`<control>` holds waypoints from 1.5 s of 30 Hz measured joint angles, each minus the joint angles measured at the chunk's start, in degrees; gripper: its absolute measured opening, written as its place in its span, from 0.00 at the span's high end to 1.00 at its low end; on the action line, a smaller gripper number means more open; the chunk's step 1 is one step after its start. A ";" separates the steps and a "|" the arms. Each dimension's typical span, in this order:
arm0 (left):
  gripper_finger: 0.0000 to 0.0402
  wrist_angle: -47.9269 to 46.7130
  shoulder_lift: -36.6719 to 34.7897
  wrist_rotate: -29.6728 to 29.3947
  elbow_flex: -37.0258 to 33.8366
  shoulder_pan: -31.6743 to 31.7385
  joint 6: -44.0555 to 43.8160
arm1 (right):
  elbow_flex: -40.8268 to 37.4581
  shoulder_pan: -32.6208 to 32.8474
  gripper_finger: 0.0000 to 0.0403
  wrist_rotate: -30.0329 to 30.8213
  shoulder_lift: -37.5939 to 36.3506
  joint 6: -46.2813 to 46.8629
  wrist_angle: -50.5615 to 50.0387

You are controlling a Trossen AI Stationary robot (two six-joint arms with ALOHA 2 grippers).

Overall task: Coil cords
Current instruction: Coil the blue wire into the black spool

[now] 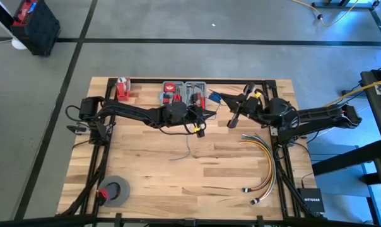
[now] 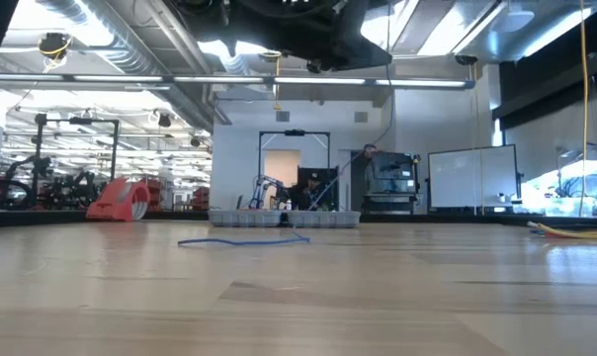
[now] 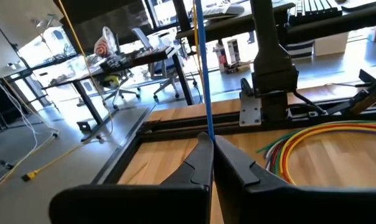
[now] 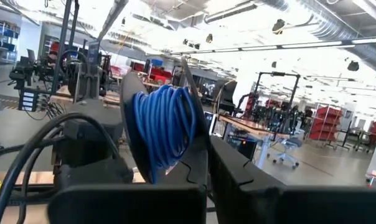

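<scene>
On the pale wooden table (image 1: 178,183), the grey compartment tray (image 1: 185,92) sits at the far edge, the grey tape roll (image 1: 117,191) near-left, the yellow-orange-red cable bundle (image 1: 263,165) right, and the thin blue cord (image 1: 188,149) trails mid-table.

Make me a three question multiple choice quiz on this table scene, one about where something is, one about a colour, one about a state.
1. Where does the grey tape roll lie on the table in the high view?
A. near the lower left corner
B. beside the tray
C. under the right arm

2. What colour is the cord wound at the right claw?
A. yellow
B. blue
C. white

3. How is the left claw?
A. wide open
B. shut on the cord
C. out of view

Answers: 1 A, the roll sits by that corner. 2 B, the right wrist view shows blue loops. 3 B, its fingers pinch the taut blue line.
</scene>
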 joint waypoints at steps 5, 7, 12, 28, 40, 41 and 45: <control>1.00 -1.93 -0.57 -2.10 -0.11 0.01 1.41 | 0.12 0.02 0.99 0.00 0.00 0.31 -5.07; 1.00 -5.55 -1.93 -4.91 -0.16 -0.03 3.58 | 0.12 0.02 0.99 -0.02 0.00 0.41 -7.84; 1.00 -17.82 -8.18 -14.71 -0.28 -0.01 8.53 | 0.52 0.04 0.99 -0.43 -0.24 0.54 -15.43; 1.00 -34.45 -27.61 -11.55 -0.23 -0.35 -6.12 | 0.47 0.00 0.99 5.60 6.16 -1.79 -23.05; 1.00 -27.24 -23.56 -6.72 -0.15 -2.13 -12.43 | 0.34 -0.85 0.99 17.16 16.08 -6.33 -15.08; 1.00 -26.03 -22.95 -6.03 -0.15 -2.51 -12.43 | 0.34 -1.12 0.99 17.27 16.74 -6.18 -14.14; 1.00 -21.81 -19.64 -5.46 -0.11 -3.61 -12.35 | 0.25 -1.52 0.99 17.09 18.45 -6.13 -10.33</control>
